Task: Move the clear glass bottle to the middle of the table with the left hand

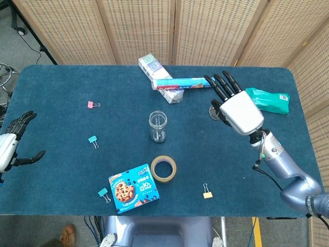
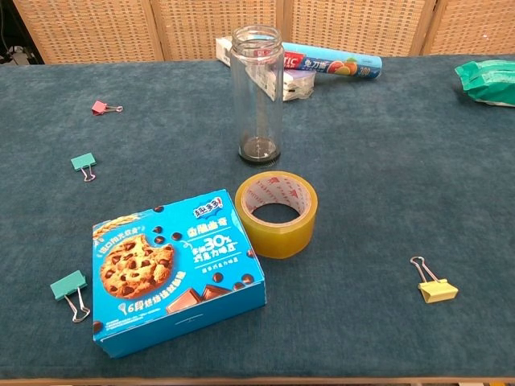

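The clear glass bottle stands upright and lidless near the middle of the blue table. My left hand hovers at the table's left edge, far from the bottle, fingers apart and holding nothing. My right hand is raised to the right of the bottle, palm down with fingers spread. A small round grey lid sits pinched under its thumb. Neither hand appears in the chest view.
A tape roll and a blue cookie box lie in front of the bottle. A wrap tube and a white box lie behind it. A green packet is far right. Several binder clips are scattered about.
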Tool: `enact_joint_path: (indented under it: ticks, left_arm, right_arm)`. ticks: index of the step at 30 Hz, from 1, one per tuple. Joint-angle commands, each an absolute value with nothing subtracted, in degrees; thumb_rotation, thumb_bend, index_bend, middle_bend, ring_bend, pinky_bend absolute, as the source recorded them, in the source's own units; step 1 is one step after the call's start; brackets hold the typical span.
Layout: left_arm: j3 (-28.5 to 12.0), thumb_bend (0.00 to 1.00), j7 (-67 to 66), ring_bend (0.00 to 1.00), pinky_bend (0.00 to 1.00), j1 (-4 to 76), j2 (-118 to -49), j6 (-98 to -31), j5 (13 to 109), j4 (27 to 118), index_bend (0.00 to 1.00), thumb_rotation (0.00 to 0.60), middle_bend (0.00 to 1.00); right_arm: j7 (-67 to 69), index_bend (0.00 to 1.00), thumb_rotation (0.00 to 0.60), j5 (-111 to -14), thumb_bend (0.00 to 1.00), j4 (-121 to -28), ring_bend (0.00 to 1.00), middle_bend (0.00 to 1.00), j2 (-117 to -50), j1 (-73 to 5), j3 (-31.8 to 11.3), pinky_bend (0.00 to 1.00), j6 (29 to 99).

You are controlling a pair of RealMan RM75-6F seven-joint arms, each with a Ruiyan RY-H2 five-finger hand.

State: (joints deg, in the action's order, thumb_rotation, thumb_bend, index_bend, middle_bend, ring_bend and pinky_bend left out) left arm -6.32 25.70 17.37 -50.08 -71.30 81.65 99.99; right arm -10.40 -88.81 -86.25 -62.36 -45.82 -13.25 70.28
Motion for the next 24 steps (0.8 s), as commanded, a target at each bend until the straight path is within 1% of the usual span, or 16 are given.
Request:
enact_joint_path:
  ticks: [1, 3, 6, 12, 18, 24]
  left_arm:
    - [-6.41, 0.25, 25.52, 0.00, 0.00, 17.26, -49.91, -71.31, 81.34, 100.15, 0.00, 0.600, 0.00]
    - [-6.46, 0.25, 25.51, 0.00, 0.00, 17.21, -49.79, -71.32, 81.23, 100.23, 0.00, 0.600, 0.00]
    - [-6.30, 0.25, 24.66, 0.00, 0.00, 17.02, -49.25, -71.11, 80.91, 100.57, 0.00, 0.600, 0.00]
    - [-6.45, 0.25, 22.43, 0.00, 0.00, 16.24, -47.71, -71.55, 79.36, 102.72, 0.00, 0.600, 0.00]
    - [-6.39, 0.25, 23.53, 0.00, 0.00, 15.91, -46.79, -71.37, 79.70, 103.52, 0.00, 0.600, 0.00]
    - [-6.39, 0.26, 24.18, 0.00, 0.00, 15.59, -46.02, -71.49, 79.95, 103.75, 0.00, 0.600, 0.00]
  right_arm:
    - [-14.63, 0.64, 0.600, -85.45, 0.47, -90.14, 0.00, 0.00, -61.91, -49.14, -16.33, 0.00, 66.39]
    - [-16.25, 0.64, 0.600, -84.56, 0.47, -91.02, 0.00, 0.00, -62.64, -50.27, -17.05, 0.00, 65.22]
    - [-19.63, 0.64, 0.600, -81.88, 0.47, -91.77, 0.00, 0.00, -65.71, -53.53, -18.56, 0.00, 61.87]
    - [-25.39, 0.64, 0.600, -76.59, 0.47, -90.68, 0.00, 0.00, -71.41, -57.01, -19.93, 0.00, 59.22]
    - [-28.54, 0.64, 0.600, -72.46, 0.47, -87.69, 0.00, 0.00, -76.35, -59.24, -20.45, 0.00, 58.20]
    - [-31.05, 0.64, 0.600, -69.18, 0.47, -85.27, 0.00, 0.00, -79.07, -61.10, -21.40, 0.00, 57.79]
